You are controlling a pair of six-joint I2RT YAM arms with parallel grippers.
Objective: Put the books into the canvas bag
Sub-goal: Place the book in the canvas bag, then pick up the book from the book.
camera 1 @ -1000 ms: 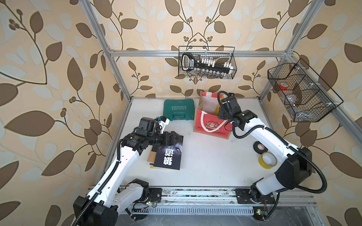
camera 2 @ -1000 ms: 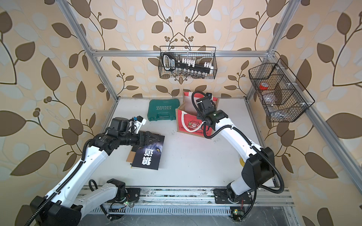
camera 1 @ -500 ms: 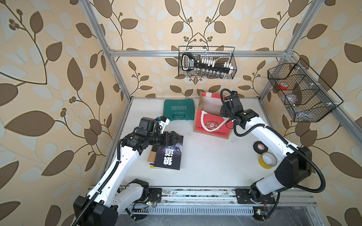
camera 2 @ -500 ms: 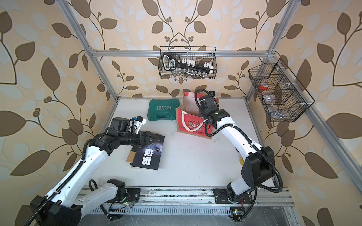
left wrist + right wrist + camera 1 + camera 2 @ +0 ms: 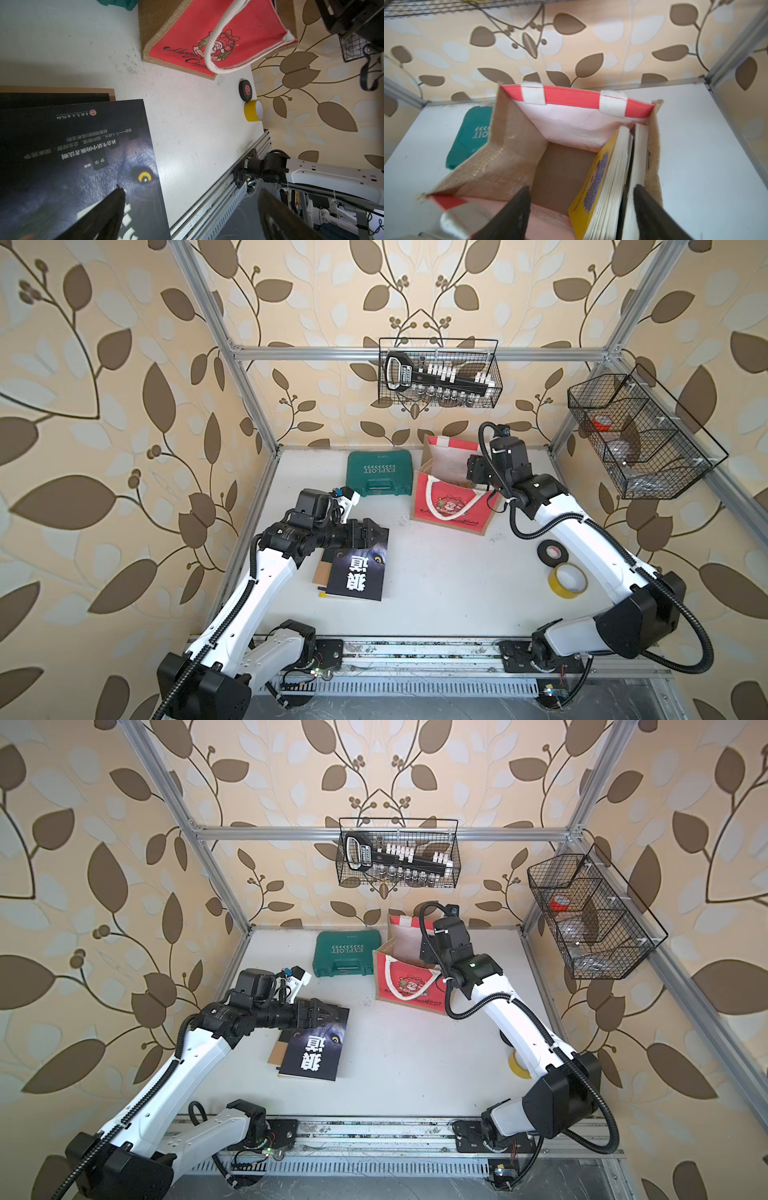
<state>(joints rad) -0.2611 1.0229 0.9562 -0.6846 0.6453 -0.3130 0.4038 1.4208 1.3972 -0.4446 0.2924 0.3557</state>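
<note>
A dark book point(image 5: 359, 572) with a wolf cover tops a small stack of books on the table, seen in both top views point(image 5: 313, 1052). My left gripper point(image 5: 191, 190) hovers open over the stack's far end, holding nothing. The canvas bag point(image 5: 451, 506) stands upright at the back with its mouth open. My right gripper point(image 5: 581, 187) hangs open just above the bag's mouth. A yellow book point(image 5: 593, 182) and a dark-covered book point(image 5: 640, 149) stand on edge inside, against the bag's jute side wall, below the gap between the fingers and free of them.
A green tool case point(image 5: 379, 477) lies left of the bag. A black tape roll point(image 5: 552, 551) and a yellow tape roll point(image 5: 568, 580) sit by the right arm. Wire baskets hang on the back wall point(image 5: 438, 373) and right wall point(image 5: 640, 439).
My right gripper has opened above the bag, risen slightly, and let go of a book that now stands inside. The left arm has not moved.
</note>
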